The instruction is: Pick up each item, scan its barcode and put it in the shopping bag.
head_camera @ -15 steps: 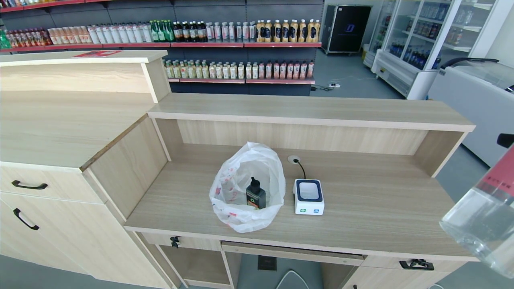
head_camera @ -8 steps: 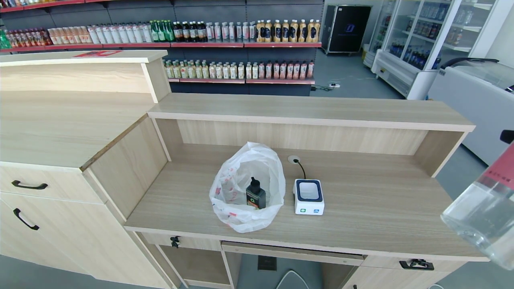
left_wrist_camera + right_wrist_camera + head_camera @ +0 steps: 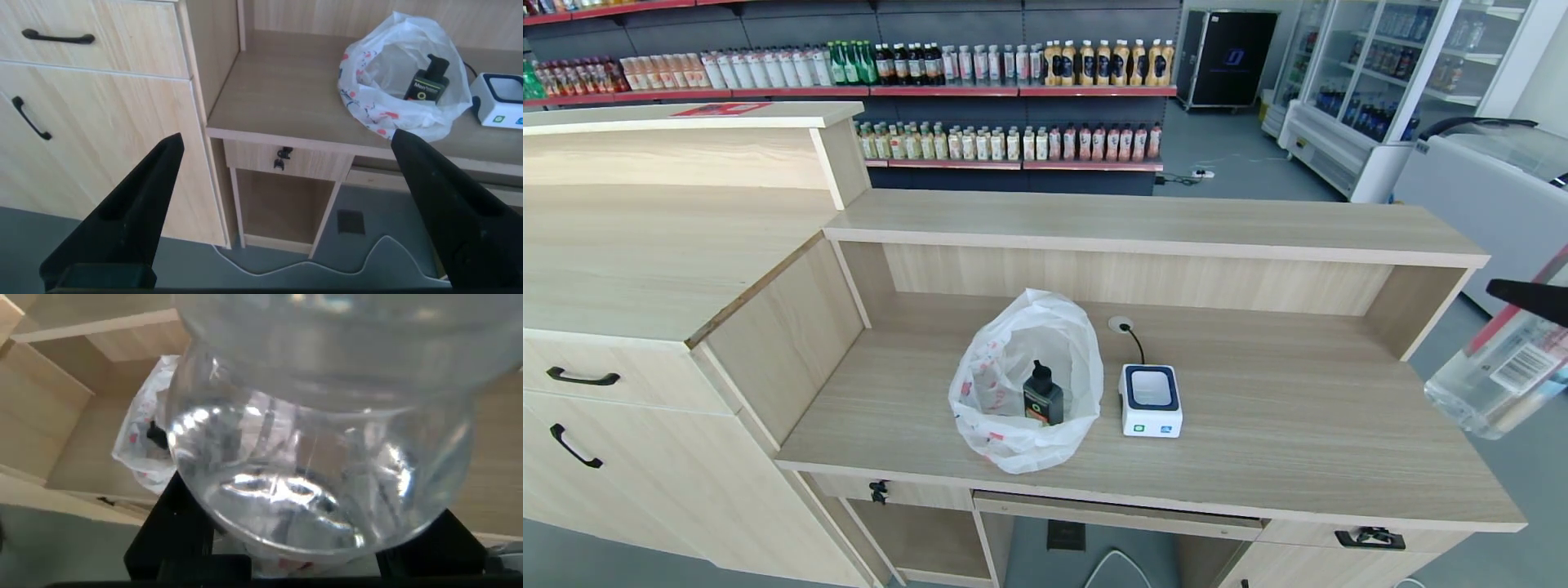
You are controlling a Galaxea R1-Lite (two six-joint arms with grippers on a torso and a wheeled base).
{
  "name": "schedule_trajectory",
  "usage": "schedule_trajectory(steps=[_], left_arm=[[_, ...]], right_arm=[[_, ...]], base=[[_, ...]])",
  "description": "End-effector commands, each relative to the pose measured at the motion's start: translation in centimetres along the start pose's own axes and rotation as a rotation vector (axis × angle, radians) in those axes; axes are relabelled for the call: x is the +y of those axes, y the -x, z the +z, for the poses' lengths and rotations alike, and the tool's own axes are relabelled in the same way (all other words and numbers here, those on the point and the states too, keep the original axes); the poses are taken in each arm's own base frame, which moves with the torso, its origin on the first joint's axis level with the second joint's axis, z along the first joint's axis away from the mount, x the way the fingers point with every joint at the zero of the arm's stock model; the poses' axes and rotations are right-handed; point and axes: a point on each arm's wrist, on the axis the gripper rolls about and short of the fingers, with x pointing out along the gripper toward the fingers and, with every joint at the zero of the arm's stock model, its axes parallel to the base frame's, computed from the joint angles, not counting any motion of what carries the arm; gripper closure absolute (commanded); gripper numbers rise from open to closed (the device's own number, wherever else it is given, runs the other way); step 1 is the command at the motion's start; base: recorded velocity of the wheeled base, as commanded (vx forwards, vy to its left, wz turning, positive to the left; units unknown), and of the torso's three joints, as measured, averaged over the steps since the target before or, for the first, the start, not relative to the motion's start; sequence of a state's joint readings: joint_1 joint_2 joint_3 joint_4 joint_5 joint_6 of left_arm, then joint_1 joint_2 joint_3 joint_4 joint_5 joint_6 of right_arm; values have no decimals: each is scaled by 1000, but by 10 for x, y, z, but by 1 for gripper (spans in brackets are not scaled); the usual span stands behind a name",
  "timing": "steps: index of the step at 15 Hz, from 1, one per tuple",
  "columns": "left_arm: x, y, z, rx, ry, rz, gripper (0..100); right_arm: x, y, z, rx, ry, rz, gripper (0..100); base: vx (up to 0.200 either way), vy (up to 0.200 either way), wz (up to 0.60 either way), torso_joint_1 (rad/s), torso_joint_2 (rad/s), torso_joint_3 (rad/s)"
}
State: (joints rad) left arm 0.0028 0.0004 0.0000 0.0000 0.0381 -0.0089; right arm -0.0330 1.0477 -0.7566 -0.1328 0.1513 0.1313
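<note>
A clear water bottle (image 3: pixel 1494 371) with a red label hangs in the air off the counter's right end, its white barcode patch facing the head view. My right gripper (image 3: pixel 319 559) is shut on the bottle (image 3: pixel 327 433), and one black finger (image 3: pixel 1525 297) shows above it. The white shopping bag (image 3: pixel 1013 367) stands open at mid-counter with a small black bottle (image 3: pixel 1043 398) inside. Just right of the bag sits the white barcode scanner (image 3: pixel 1150 400). My left gripper (image 3: pixel 286 220) hangs open and empty, high in front of the counter's left end, with the bag (image 3: pixel 392 73) farther off.
The wooden counter (image 3: pixel 1298 425) has a raised back ledge and a taller cabinet (image 3: pixel 645 269) on the left. A cable runs from the scanner to a hole (image 3: pixel 1121 324) in the counter. Store shelves with drinks and fridges stand behind.
The water bottle has come down and turned at the right edge, so its barcode label now shows. The bag, black bottle and scanner have not moved.
</note>
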Motion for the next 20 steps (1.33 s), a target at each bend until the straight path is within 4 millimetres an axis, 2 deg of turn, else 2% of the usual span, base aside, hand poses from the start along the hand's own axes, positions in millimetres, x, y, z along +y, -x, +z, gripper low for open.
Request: schedule_trajectory(steps=[1,4,7,10,14,16,20], left_arm=[[0,0,0,0,0,-1,0],[0,0,0,0,0,1,0],[0,0,0,0,0,1,0],[0,0,0,0,0,1,0],[0,0,0,0,0,1,0],[0,0,0,0,0,1,0],[0,0,0,0,0,1,0]], right_arm=[[-27,-25,-9,30,73,-131,100],[-45,-42,-3,-49,246,-201,100],[-54,-45,-9,-14,356,-249,100],[-57,-50,-22,19,355,-283,100],[-67,-82,-35,10,395,-294,100],[-71,-91,-38,5,412,-295,100],[-72,-97,-44,-4,415,-284,100]], base=[[0,0,0,0,0,0],[0,0,0,0,0,0],[0,0,0,0,0,0],[0,0,600,1,4,4],[0,0,600,5,2,4],[0,0,600,0,0,-2],[0,0,450,3,2,4]])
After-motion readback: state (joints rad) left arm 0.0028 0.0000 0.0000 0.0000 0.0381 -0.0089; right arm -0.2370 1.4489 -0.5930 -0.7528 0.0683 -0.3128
